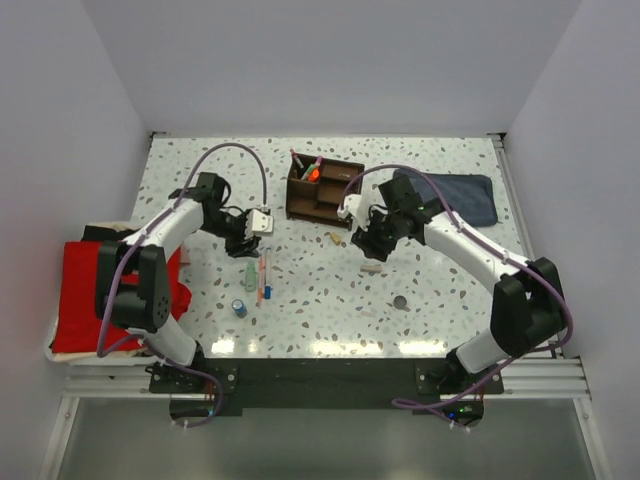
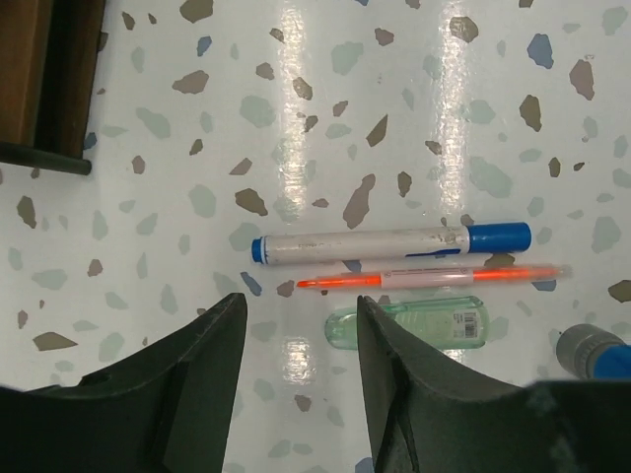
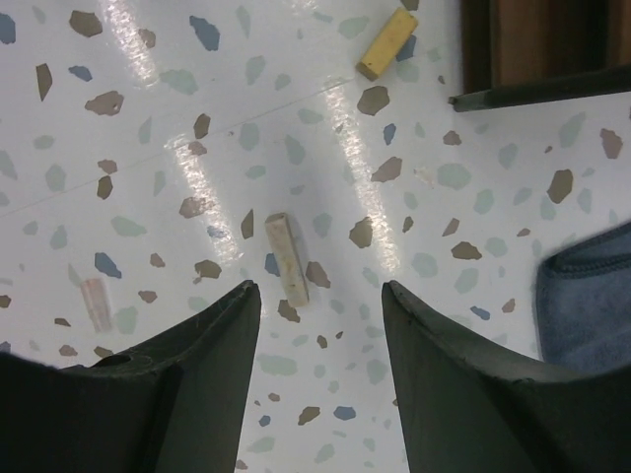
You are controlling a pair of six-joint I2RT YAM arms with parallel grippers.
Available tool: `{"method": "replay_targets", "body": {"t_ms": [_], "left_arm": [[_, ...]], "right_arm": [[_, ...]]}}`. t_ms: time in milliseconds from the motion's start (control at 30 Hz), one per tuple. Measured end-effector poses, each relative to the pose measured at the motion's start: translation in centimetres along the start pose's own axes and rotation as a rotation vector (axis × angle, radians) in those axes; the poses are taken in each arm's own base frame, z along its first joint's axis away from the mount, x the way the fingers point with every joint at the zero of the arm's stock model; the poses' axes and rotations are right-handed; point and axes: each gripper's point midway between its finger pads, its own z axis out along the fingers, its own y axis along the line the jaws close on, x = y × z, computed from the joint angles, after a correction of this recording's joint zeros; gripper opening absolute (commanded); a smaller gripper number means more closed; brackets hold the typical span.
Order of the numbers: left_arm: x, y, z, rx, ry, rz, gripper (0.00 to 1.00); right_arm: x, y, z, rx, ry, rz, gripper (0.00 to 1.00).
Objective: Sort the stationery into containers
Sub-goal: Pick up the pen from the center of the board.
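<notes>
My left gripper (image 2: 301, 307) hung over the speckled table (image 2: 148, 246), jaws spread, nothing between them. Just past my fingertips, three items lay side by side, each with its long axis running across my view. Farthest was a white marker (image 2: 394, 243), blue cap to the right. Next came a thin orange pen (image 2: 434, 278), orange tip to the left. Nearest was a pale green tube (image 2: 409, 325). A blue cylinder (image 2: 592, 353) sat to the tube's right. A corner of the dark brown organizer (image 2: 39, 79) showed at upper left, well apart.

My right gripper (image 3: 320, 288) hovered with jaws spread too, empty. A pale tan stick (image 3: 287, 258) lay just ahead of the gap, its long axis pointing away from me, slightly tilted. A yellow bit (image 3: 386, 43) lay farther off, near the organizer's edge. A pinkish bit (image 3: 96, 303) lay left, and a blue-grey cloth (image 3: 587, 296) right.

From above, the organizer stood far-centre between both arms, and a red cloth (image 1: 85, 295) lay at the table's left edge.
</notes>
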Motion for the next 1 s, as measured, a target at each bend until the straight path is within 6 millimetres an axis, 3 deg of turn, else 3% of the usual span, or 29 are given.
{"method": "replay_targets", "body": {"t_ms": [100,333,533,833,1000], "left_arm": [[0.5,-0.7,0.2,0.006,0.022,-0.025,0.53],[-0.8,-1.0,0.3,-0.016,0.035,-0.062,0.53],[-0.9,-1.7,1.3,0.016,0.065,-0.061,0.53],[0.1,-2.7,3.7,0.129,0.185,0.216,0.51],[1.6,-1.6,4.5,0.203,0.256,0.331,0.50]], "right_arm": [[0.9,0.8,0.6,-0.019,0.029,-0.027,0.55],[2.5,0.8,1.5,-0.028,0.081,-0.064,0.55],[2.8,0.8,2.0,-0.033,0.089,-0.072,0.55],[3.0,0.8,2.2,-0.032,0.086,-0.072,0.55],[3.0,0.8,2.3,-0.031,0.084,-0.070,0.55]]}}
